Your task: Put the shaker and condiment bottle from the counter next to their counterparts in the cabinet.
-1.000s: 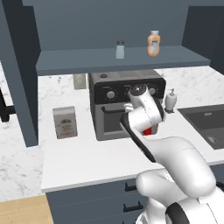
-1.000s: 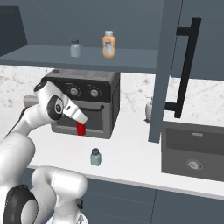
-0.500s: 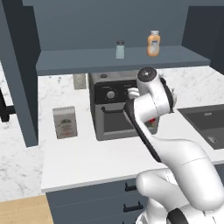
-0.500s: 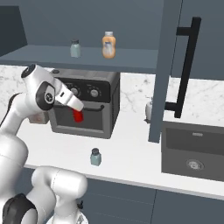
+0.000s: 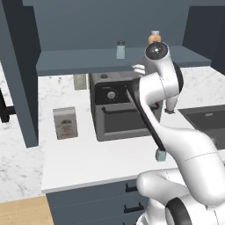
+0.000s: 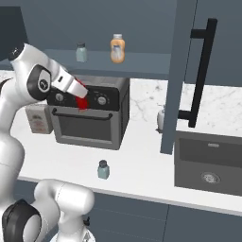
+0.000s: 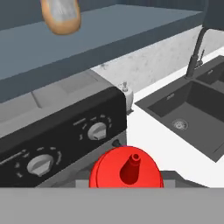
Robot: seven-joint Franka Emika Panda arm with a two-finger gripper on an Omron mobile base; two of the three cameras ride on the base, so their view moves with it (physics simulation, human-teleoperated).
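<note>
Fingertips are hiding under my condiment bottle (image 6: 82,100); my gripper (image 6: 80,97) is clamping it, tilting down before the toaster oven (image 6: 90,113).

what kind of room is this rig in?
A rendered kitchen, by the look of it: white counter carrying a toaster oven, a dark sink to the right, and a wall cabinet shelf above.

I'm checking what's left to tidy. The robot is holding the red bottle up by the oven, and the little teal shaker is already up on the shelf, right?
Not quite. The gripper does hold the red squeeze bottle by the toaster oven, but the teal shaker stands on the white counter, as the right base view shows. The shaker on the cabinet shelf is the paler shaker.
</note>
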